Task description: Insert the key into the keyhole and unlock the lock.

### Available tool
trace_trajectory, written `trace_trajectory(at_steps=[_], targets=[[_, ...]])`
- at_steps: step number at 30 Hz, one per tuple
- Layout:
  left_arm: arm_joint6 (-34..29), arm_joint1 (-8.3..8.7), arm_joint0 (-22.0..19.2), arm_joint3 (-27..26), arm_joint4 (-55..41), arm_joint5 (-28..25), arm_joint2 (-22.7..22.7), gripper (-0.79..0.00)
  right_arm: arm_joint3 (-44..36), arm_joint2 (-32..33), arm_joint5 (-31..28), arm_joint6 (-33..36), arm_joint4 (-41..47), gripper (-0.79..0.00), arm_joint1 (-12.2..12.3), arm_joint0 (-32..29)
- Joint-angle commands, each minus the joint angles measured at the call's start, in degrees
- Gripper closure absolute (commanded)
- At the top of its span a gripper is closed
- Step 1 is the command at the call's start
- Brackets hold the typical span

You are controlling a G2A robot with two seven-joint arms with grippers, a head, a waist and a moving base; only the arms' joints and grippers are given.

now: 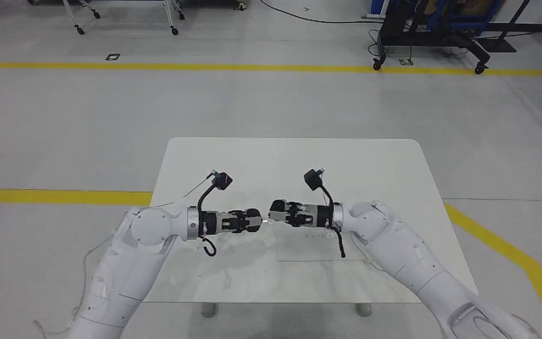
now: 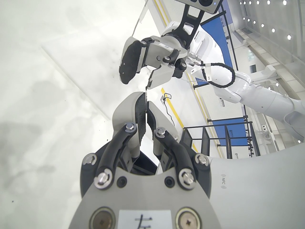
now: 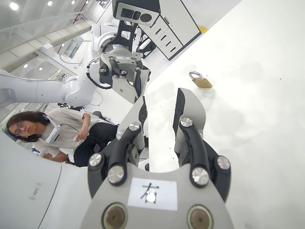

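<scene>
Nearest the left wrist camera, the left gripper point(image 2: 145, 106) pinches a thin key point(image 2: 146, 95) edge-on between its pads, above the white table point(image 1: 373, 165). Facing it tip to tip, the right gripper point(image 3: 161, 96) has its fingers spread and holds nothing. The brass padlock point(image 3: 201, 81) lies on the table, apart from both grippers.

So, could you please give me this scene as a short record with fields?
left gripper: fingers shut on the key, over the table
key: thin, seen edge-on, tip pointing toward the right gripper
right gripper: fingers open, facing the left gripper, holding nothing
padlock: brass body, silver shackle, lying on the table, apart from both grippers
task stage: key not yet in the keyhole
</scene>
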Motion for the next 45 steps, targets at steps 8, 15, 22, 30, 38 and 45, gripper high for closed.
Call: trace_trajectory(at_steps=[8,15,22,30,38,45], targets=[[0.86,0.33,-0.05,0.26,-0.10,-0.46,0.70,0.000,0.57,-0.14,-1.79,4.82,5.71,-0.252,0.11,0.38],[4.24,0.34,0.06,0.51,-0.09,-2.45,1.51,0.000,0.91,-0.37,-1.30,8.75,9.29,-0.237,0.26,0.77],[5.03,0.40,-0.15,0.37,-0.31,-3.06,2.60,0.000,1.07,-0.35,-0.59,9.42,10.03,-0.243,0.19,1.01],[6.37,0.54,-0.46,0.41,-0.16,-3.36,3.17,0.000,1.01,-0.26,-0.87,10.21,10.39,-0.142,0.19,0.96],[6.55,0.82,-0.44,0.80,-0.33,-3.55,3.34,0.000,0.91,0.08,-0.81,10.48,10.58,0.000,0.27,0.84],[8.15,1.06,-0.35,0.61,1.34,-3.54,3.40,-0.480,0.67,0.18,-0.88,10.51,10.15,0.000,0.27,0.70]])
